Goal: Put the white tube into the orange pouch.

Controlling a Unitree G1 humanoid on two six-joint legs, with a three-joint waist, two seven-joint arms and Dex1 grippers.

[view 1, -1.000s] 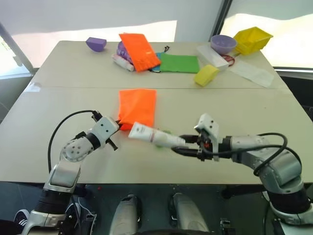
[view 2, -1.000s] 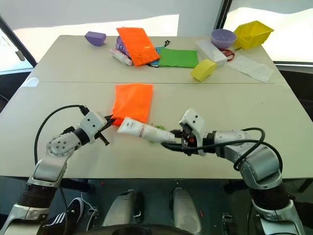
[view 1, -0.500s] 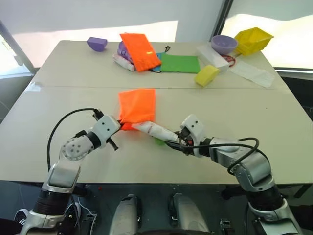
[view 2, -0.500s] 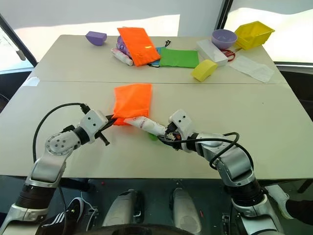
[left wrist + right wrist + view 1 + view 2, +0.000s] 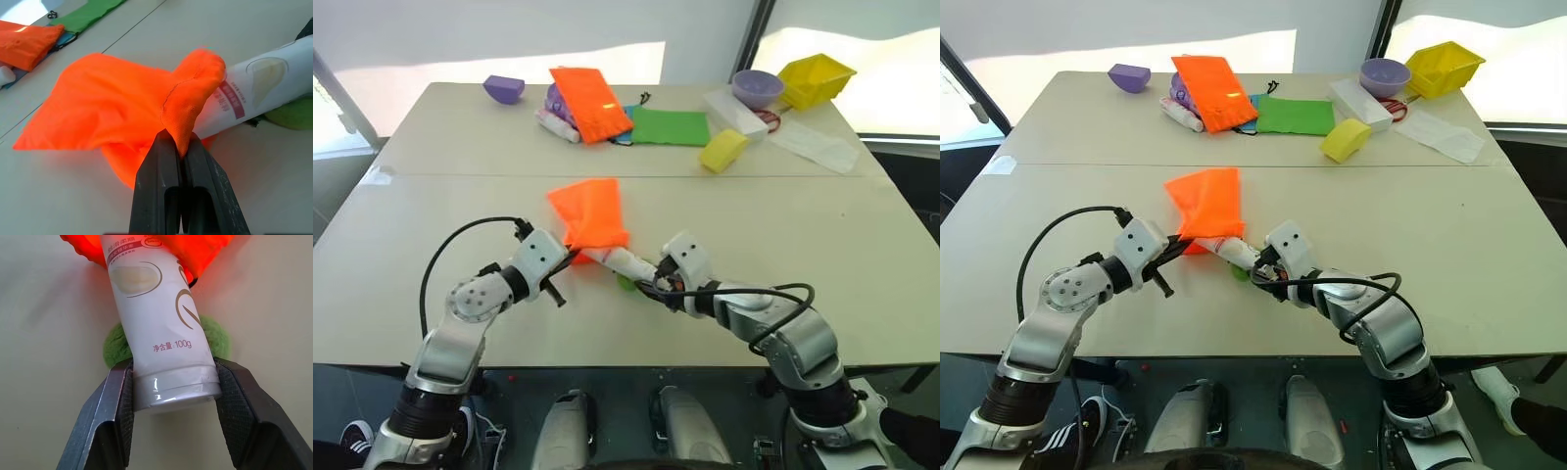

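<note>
At frame centre, the left gripper pinches the orange pouch lip; the right gripper, clamped on the white tube, should push straight in.

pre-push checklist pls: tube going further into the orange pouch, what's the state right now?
1. Left gripper shut on the orange pouch rim, fabric pinched and lifted: ok.
2. Right gripper jaws clamped on the white tube at its cap end: ok.
3. Tube's far end already under the pouch fabric at the mouth: ok.
4. Tube fully inside: not ok, most of its printed body is outside.
5. Far end inside the opening rather than merely under a fold: cannot tell.
6. Green fuzzy ring lies on the table under the tube, near the right jaws; whether it will snag: cannot tell.
</note>
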